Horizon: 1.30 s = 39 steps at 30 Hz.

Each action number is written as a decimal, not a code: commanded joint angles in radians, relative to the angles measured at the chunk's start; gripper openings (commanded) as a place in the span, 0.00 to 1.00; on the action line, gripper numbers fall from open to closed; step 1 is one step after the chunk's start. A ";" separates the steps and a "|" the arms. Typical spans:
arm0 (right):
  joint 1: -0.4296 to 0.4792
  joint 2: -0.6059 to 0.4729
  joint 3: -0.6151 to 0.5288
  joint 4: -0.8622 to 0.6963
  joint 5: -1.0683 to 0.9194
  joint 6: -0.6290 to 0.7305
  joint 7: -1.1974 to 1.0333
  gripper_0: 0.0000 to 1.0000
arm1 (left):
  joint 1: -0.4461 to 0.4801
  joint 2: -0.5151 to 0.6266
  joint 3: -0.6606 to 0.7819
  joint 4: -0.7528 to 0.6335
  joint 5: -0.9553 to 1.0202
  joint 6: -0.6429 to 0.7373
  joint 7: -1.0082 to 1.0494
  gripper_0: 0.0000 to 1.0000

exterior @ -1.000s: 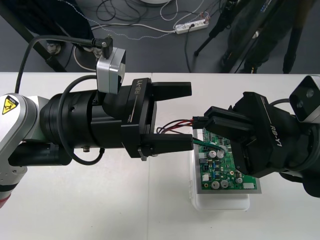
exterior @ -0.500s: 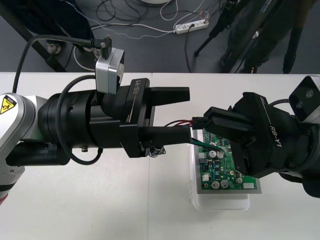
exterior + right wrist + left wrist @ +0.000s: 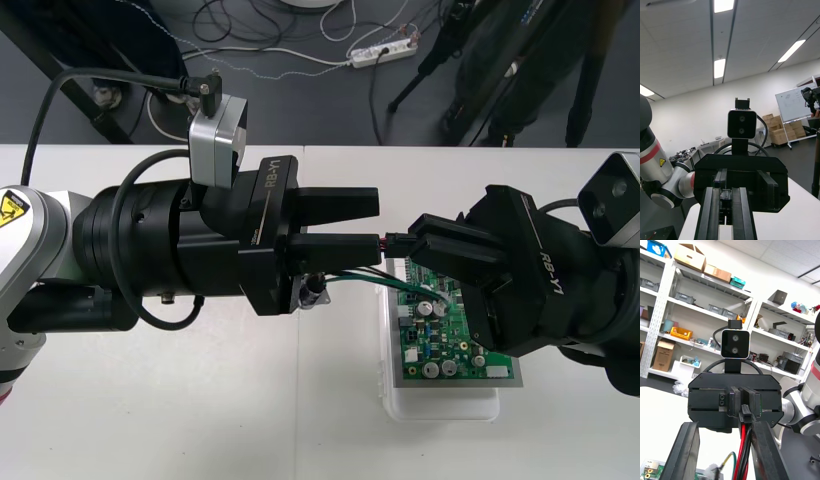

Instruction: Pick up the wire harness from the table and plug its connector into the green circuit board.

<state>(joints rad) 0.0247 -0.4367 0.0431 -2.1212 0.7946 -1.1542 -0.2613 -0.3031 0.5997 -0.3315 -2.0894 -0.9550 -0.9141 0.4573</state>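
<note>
My right gripper (image 3: 420, 243) hovers over the far end of the green circuit board (image 3: 455, 335), shut on the harness's small black plug (image 3: 398, 240). In the left wrist view that plug (image 3: 746, 413) sits between the right gripper's fingers (image 3: 738, 402). Red and black wires (image 3: 742, 450) run from it between the fingers of my left gripper (image 3: 378, 225). Those fingers stand partly closed, with a gap still showing beside the wires. A green wire (image 3: 355, 277) loops under the lower finger to the metal socket (image 3: 314, 292).
The board rests on a white base (image 3: 440, 405) at the table's right middle. Both grippers meet just left of the board's far end. Bare table (image 3: 200, 400) lies in front of the left arm.
The left gripper's fingers have drawn together around the red and black wires. Its lower finger has risen, so the socket and green wire now show below it. The right gripper has stayed put.
</note>
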 commanded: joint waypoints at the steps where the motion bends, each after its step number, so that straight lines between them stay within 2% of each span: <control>1: 0.017 0.009 0.017 -0.037 -0.018 -0.012 0.059 0.00 | 0.006 0.028 -0.017 -0.032 0.015 0.064 -0.065 0.40; 2: 0.017 0.009 0.017 -0.037 -0.018 -0.012 0.060 0.00 | 0.006 0.029 -0.017 -0.032 0.015 0.064 -0.065 0.38; 7: 0.017 0.006 0.017 -0.037 -0.018 -0.012 0.060 0.00 | 0.001 0.028 -0.018 -0.032 0.015 0.064 -0.066 0.06; 9: 0.017 0.006 0.017 -0.037 -0.018 -0.013 0.060 0.00 | 0.001 0.028 -0.018 -0.032 0.015 0.066 -0.066 0.00; 25: 0.017 0.001 0.017 -0.037 -0.018 -0.018 0.060 0.00 | -0.011 0.028 -0.026 -0.032 0.016 0.072 -0.069 0.00; 27: 0.017 -0.005 0.017 -0.037 -0.018 -0.018 0.060 0.16 | -0.011 0.028 -0.026 -0.032 0.016 0.072 -0.071 0.00; 28: 0.017 -0.008 0.015 -0.037 -0.018 -0.018 0.060 0.16 | -0.011 0.028 -0.026 -0.032 0.016 0.072 -0.069 0.00; 29: 0.017 -0.010 0.017 -0.036 -0.018 -0.018 0.060 0.53 | -0.011 0.029 -0.026 -0.032 0.016 0.072 -0.071 0.00; 30: 0.015 -0.011 0.017 -0.037 -0.018 -0.018 0.060 0.63 | -0.011 0.029 -0.026 -0.032 0.016 0.072 -0.071 0.00; 31: 0.015 -0.013 0.015 -0.037 -0.018 -0.018 0.060 0.82 | -0.011 0.029 -0.026 -0.032 0.018 0.072 -0.072 0.00; 32: 0.015 -0.016 0.015 -0.037 -0.020 -0.018 0.060 0.92 | -0.011 0.029 -0.024 -0.032 0.018 0.072 -0.072 0.00; 34: 0.012 -0.017 0.014 -0.037 -0.018 -0.016 0.060 1.00 | -0.011 0.029 -0.024 -0.032 0.018 0.072 -0.075 0.00; 39: 0.000 -0.023 0.012 -0.003 -0.021 -0.033 0.060 1.00 | -0.011 0.029 -0.024 -0.032 0.018 0.072 -0.086 0.00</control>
<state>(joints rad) 0.0305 -0.4375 0.0426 -2.1195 0.7867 -1.1650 -0.2610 -0.3031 0.6079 -0.3423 -2.1021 -0.9476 -0.8895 0.4572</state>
